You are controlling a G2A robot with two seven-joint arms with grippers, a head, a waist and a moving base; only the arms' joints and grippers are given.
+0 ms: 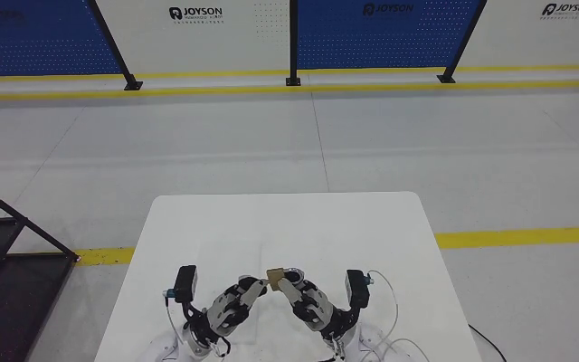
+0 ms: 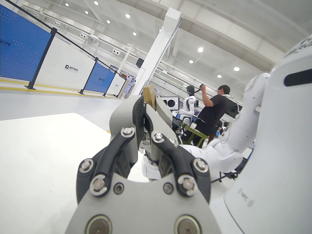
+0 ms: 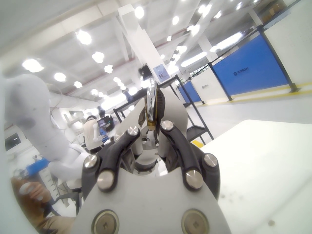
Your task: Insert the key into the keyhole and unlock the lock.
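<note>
Two robot arms meet low over the near edge of a white counter, fingertips almost touching. Your left gripper is closed tight, its dark pads pinching the small, thin key; a brass lock sticks up just past the fingertips, lifted off the counter. Your right gripper is also closed, clamped on the brass lock, whose shiny shackle shows edge-on between its fingers.

From above, the lock sits between the two gripper tips, with the key on the left arm's side and the silver shackle on the right arm's side.

Both pick-ups look done, and lock and key have been brought together in the air. You cannot tell whether the key tip is already in the keyhole, since the fingers hide the join. The turn to unlock looks still to do, and no open shackle is visible.
</note>
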